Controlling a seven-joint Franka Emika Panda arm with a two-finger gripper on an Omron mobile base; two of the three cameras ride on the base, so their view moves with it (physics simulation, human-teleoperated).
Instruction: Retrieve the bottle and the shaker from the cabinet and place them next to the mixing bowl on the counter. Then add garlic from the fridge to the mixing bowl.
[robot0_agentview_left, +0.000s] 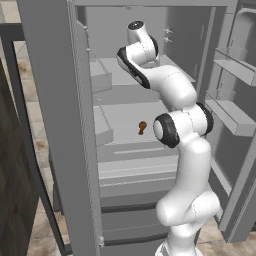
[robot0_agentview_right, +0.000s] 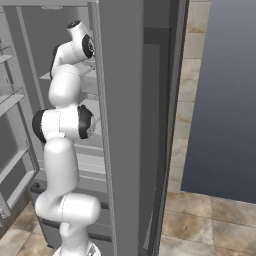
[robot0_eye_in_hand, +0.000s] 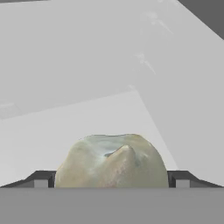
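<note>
The two dark fingertips (robot0_eye_in_hand: 40, 180) stand spread wide apart, one at each side of a garlic bulb (robot0_eye_in_hand: 111, 161) that fills the space between them. The bulb is pale, greenish-beige and lumpy, with a small pointed tip facing the hand camera. Each finger sits just beside the bulb's flank; whether they actually press on it I cannot tell. The gripper (robot0_eye_in_hand: 111, 183) as a whole is straddling the garlic, not squeezed shut.

The garlic rests on a flat, pale grey shelf (robot0_eye_in_hand: 87, 118) inside the fridge (robot0_agentview_left: 50, 100), close to where that shelf meets the right-hand inner wall as the hand camera shows it.

From behind, the white arm reaches up and forward into the open fridge, its wrist bent in over an upper shelf. On a lower shelf, well below the hand, lies a small brown object (robot0_agentview_left: 142, 127); it is too small to identify. Door bins (robot0_agentview_left: 235, 117) hang on the open door at the right.
</note>
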